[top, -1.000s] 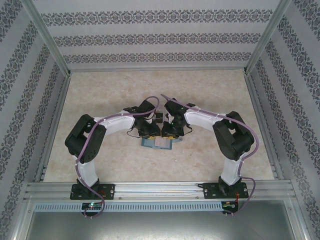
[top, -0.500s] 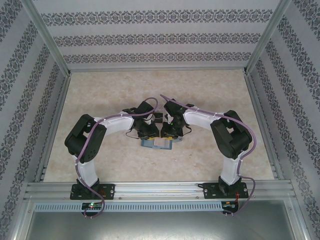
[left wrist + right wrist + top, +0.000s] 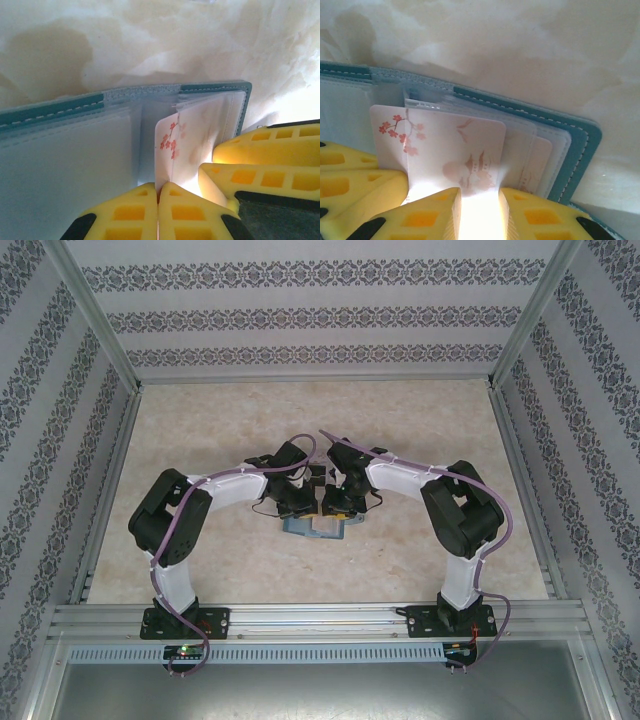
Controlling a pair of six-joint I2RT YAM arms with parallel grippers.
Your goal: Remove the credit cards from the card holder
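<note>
You had the card holder (image 3: pixel 50 112) lying open like a book under both pincers. Its long axis ran side to side across your fingertips, and its teal stitched edge lay on the far side of them.

Your left pincer (image 3: pixel 158 212) was pressed together on the lower edge of one white card printed with pink blossoms (image 3: pixel 465 145). That card stood partly out of its clear sleeve, its top edge running along the holder's far edge.

Just to the right of the left pincer, your right pincer (image 3: pixel 477 212) had its pads part-way apart, holding nothing, the gap between them empty.

I counted one holder and two cards. The second card (image 3: pixel 537 160) sat inside a sleeve, right of the right pincer's tips.

Beyond the holder's far edge the beige tabletop (image 3: pixel 400 420) ran bare on every side, the walls well apart from both pincers.
</note>
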